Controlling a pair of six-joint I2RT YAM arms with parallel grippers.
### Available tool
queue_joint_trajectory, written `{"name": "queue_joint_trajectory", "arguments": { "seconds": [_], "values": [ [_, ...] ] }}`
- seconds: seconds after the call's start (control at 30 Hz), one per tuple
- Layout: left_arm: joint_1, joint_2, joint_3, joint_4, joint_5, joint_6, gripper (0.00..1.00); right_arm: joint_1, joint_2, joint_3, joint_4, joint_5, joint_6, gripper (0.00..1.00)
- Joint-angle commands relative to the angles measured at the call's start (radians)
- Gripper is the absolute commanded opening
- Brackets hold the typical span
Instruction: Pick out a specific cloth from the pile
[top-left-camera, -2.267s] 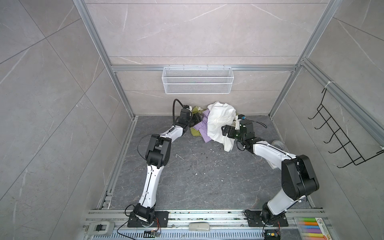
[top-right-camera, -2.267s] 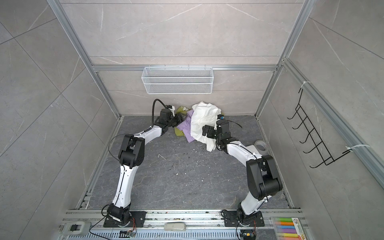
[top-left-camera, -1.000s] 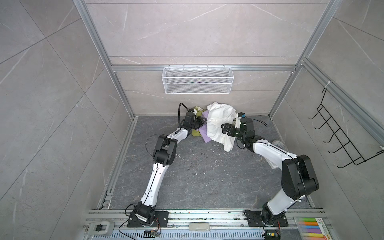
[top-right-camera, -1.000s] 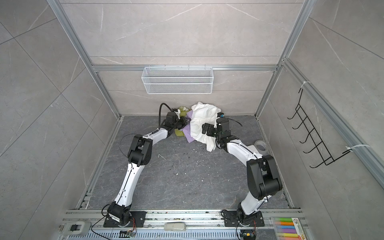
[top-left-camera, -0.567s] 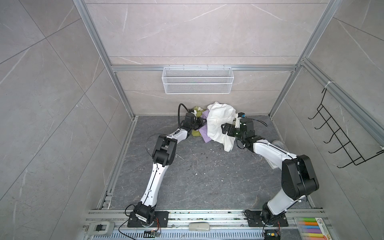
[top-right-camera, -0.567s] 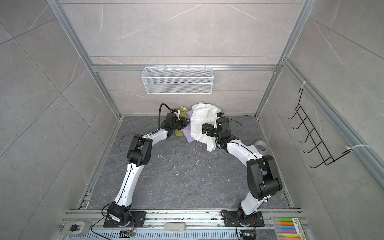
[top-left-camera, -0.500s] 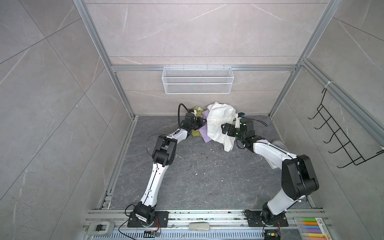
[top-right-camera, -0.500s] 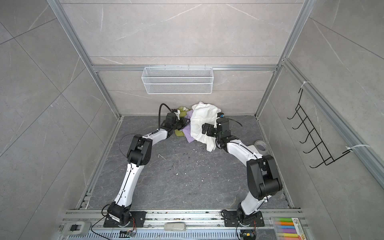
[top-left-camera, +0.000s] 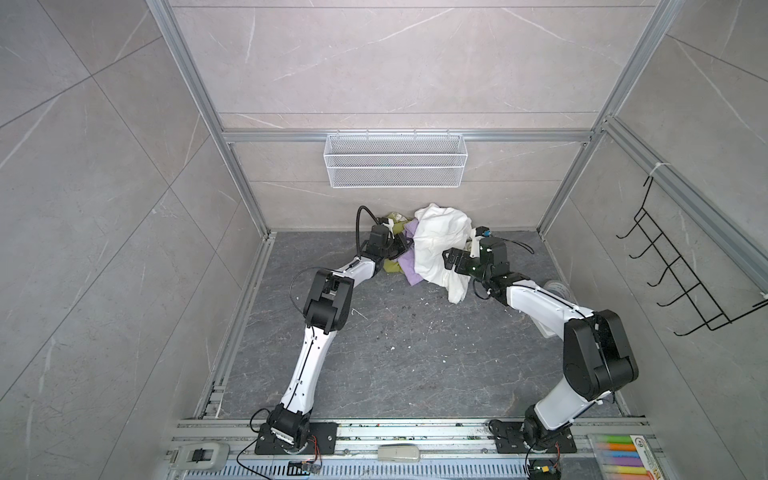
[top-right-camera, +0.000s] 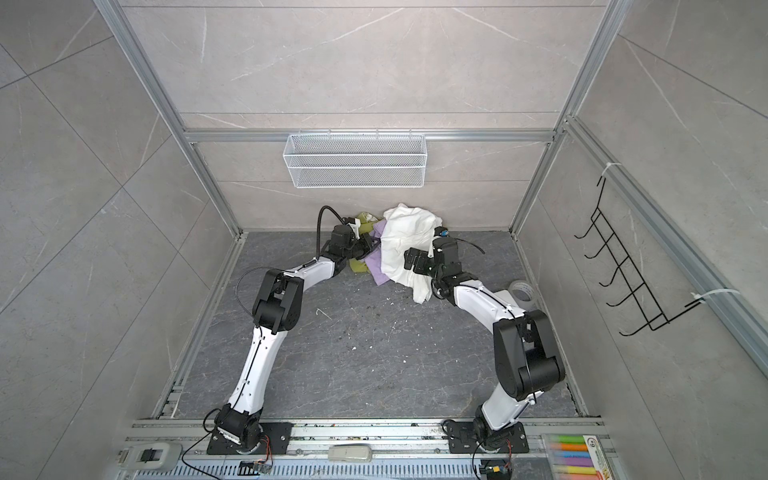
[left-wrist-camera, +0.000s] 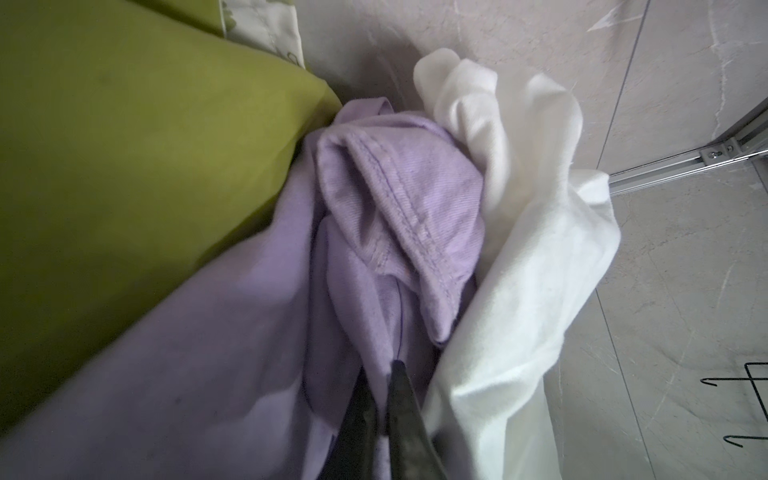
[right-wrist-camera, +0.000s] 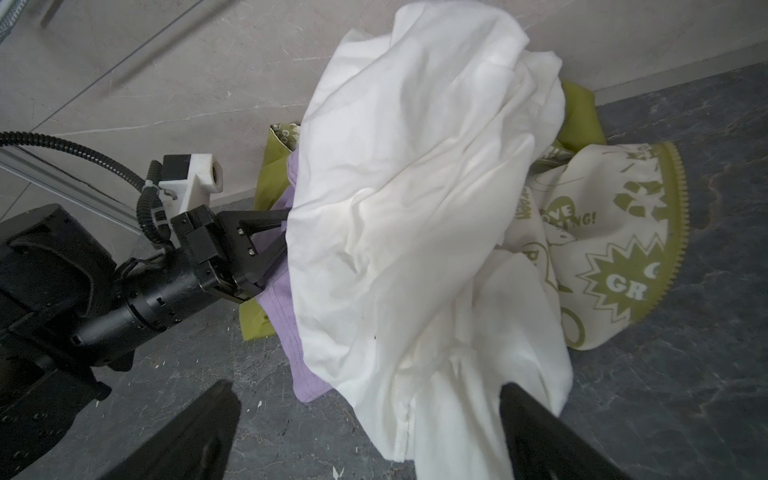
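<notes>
Lilac pinch: my left gripper (left-wrist-camera: 380, 370) has its jaws pressed together on a fold of the lilac cloth (left-wrist-camera: 395, 199).
Left fingertips: in the right wrist view they vanish under the edge of the white cloth (right-wrist-camera: 415, 187), so I can't see the pinch from there.
Right gripper (right-wrist-camera: 365, 386): jaws wide apart, low by the white cloth's hanging end. I can't tell if they touch it.
Lilac's place: in the pile (top-right-camera: 390, 249) at the back wall, wedged between the olive-green cloth (top-left-camera: 390, 266) and the white one.
Long axis: in both top views the exposed strip runs from the wall toward the front, with its lower corner out on the grey floor (top-left-camera: 395, 332).
Hidden: most of it lies beneath the white cloth, and I can't read its full outline.
Cream patterned cloth (right-wrist-camera: 602, 249): partly covered too.
</notes>
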Motion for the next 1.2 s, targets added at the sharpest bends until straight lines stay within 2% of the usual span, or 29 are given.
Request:
{"name": "queue_joint_trajectory", "arguments": {
  "seconds": [0.0, 0.7, 1.17],
  "values": [
    [-0.005, -0.116, -0.017, 0.013, 0.010, 0.051, 0.00, 0.007, -0.024, 0.001, 0.002, -0.005, 0.002, 1.00],
    [-0.033, -0.276, -0.046, -0.057, -0.041, 0.177, 0.00, 0.013, -0.036, 0.020, -0.013, -0.014, 0.009, 1.00],
    [-0.054, -0.357, -0.051, -0.066, -0.052, 0.207, 0.00, 0.021, -0.036, 0.016, -0.003, -0.017, 0.016, 1.00]
  ]
}}
